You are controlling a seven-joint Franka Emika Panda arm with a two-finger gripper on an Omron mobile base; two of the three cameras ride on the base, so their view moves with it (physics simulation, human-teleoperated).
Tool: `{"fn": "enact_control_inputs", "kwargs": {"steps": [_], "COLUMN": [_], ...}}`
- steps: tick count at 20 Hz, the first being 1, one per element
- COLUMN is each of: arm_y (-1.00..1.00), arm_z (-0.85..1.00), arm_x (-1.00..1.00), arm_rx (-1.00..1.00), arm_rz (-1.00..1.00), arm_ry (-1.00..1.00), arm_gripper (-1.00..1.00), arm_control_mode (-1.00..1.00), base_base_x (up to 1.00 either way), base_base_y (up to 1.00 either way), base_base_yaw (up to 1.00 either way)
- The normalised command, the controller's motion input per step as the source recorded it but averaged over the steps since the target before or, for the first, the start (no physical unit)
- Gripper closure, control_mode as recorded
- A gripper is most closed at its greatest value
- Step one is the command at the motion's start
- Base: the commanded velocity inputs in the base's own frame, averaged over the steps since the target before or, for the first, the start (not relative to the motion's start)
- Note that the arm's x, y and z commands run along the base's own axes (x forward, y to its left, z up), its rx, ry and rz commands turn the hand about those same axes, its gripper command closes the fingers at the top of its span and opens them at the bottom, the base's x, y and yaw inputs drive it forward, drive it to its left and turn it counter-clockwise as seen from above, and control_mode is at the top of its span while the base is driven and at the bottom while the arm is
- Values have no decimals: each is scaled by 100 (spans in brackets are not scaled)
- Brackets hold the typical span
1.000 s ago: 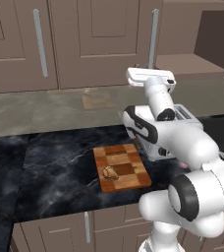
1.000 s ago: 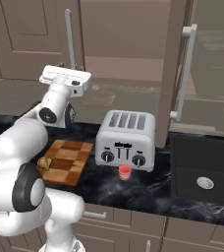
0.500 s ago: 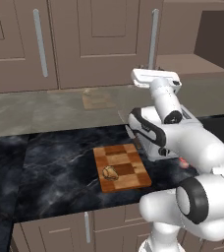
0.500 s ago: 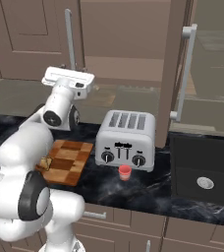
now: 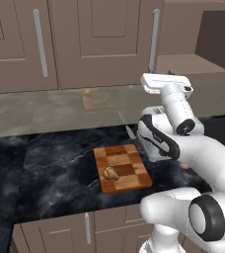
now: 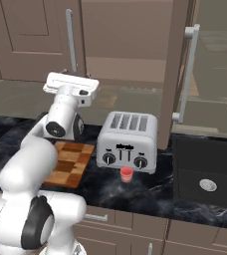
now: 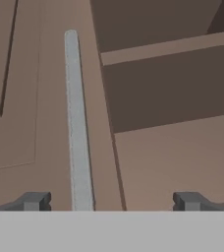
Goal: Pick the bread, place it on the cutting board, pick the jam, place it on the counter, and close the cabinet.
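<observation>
My gripper (image 7: 111,201): jaws spread wide, nothing between them, touching nothing; fingertips (image 7: 34,201) far apart at the foot of the hand view, facing the cabinet (image 7: 45,98).

Hand view: a long silver bar handle (image 7: 77,123) on a closed door, and beside it the open compartment with a bare shelf (image 7: 173,47).

Right base view: the open cabinet door (image 6: 177,74) standing edge-on, a silver toaster (image 6: 128,141), and the jam (image 6: 127,174), a small pinkish-red jar on the counter (image 6: 150,191) just in front of the toaster.

Left base view: the bread (image 5: 110,173), a small golden-brown bun, resting on the cutting board (image 5: 129,163) near its front left corner. The board is checkered light and dark wood and lies flat on the black veined counter, left of my arm.
</observation>
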Motion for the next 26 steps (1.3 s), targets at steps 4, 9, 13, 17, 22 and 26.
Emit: {"fn": "enact_control_inputs", "kwargs": {"steps": [4, 9, 13, 17, 22, 26], "arm_y": [-15, -15, -10, -8, -8, -9], "arm_z": [7, 12, 15, 19, 25, 27], "arm_x": [-48, -63, -60, -61, -62, -60], "arm_rx": [0, 0, 0, 0, 0, 0], "arm_rz": [0, 1, 0, 0, 0, 0], "arm_ry": [0, -1, -1, 0, 0, 0], "arm_gripper": [-100, -100, -100, -100, -100, -100], "arm_control_mode": [-100, -100, -100, -100, -100, -100], "base_base_x": [0, 0, 0, 0, 0, 0], "base_base_y": [0, 0, 0, 0, 0, 0], "base_base_yaw": [0, 0, 0, 0, 0, 0]}}
